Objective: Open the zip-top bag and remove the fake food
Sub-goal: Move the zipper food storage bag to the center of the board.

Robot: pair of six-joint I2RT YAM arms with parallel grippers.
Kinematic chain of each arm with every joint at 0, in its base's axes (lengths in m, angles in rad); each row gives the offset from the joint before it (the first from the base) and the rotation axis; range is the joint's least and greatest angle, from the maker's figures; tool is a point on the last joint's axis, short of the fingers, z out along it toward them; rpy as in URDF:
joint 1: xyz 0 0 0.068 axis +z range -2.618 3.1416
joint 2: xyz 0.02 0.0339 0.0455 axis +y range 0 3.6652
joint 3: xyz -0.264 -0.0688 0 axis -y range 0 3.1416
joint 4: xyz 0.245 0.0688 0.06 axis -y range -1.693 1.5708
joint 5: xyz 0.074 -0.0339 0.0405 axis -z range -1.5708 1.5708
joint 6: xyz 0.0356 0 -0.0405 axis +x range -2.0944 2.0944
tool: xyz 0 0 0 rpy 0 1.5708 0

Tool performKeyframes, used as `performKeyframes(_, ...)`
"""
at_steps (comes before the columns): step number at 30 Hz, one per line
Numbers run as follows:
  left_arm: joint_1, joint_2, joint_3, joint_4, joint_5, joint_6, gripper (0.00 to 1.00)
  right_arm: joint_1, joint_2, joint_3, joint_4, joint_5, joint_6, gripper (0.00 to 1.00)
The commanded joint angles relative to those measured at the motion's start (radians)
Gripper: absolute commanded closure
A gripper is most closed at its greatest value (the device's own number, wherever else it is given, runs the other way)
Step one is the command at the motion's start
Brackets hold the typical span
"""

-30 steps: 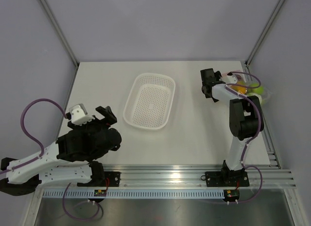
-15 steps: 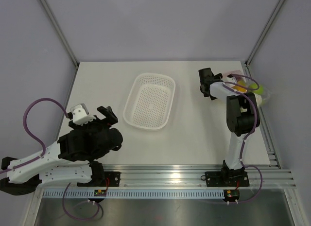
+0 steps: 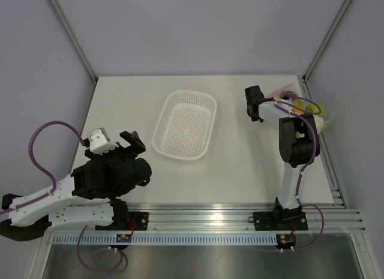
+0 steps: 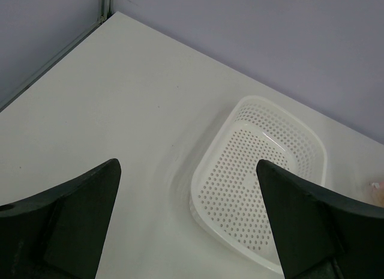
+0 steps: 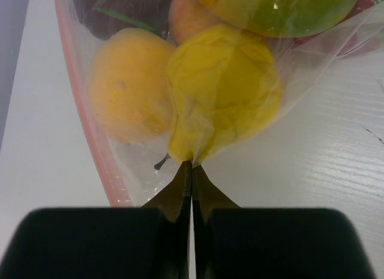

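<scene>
At two o'clock on the surface (image 3: 240, 165), the zip-top bag (image 5: 327, 54) of fake food (image 5: 223, 87) is being pinched by its thin film in the closed right jaws, a slow pull being advised, the left jaws being held wide.

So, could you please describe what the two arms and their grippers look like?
The left arm and right arm both mix white links with bulky black joint housings, and a purple cable loops along each. The left gripper and right gripper have matte black fingers tapering to wedge-shaped tips.
</scene>
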Motion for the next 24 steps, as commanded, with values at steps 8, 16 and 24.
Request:
performKeyframes(8,-0.005,0.002,0.018,0.023,-0.129,0.008,0.01,0.012,-0.076,-0.079,0.212,-0.047,-0.224,1.0)
performKeyframes(16,-0.005,0.007,0.02,0.026,-0.129,0.026,0.01,0.07,-0.2,-0.243,0.471,-0.212,-0.539,1.0)
performKeyframes(24,-0.005,-0.003,0.014,0.029,-0.13,0.022,0.01,0.119,-0.399,-0.433,0.582,-0.593,-0.737,1.0)
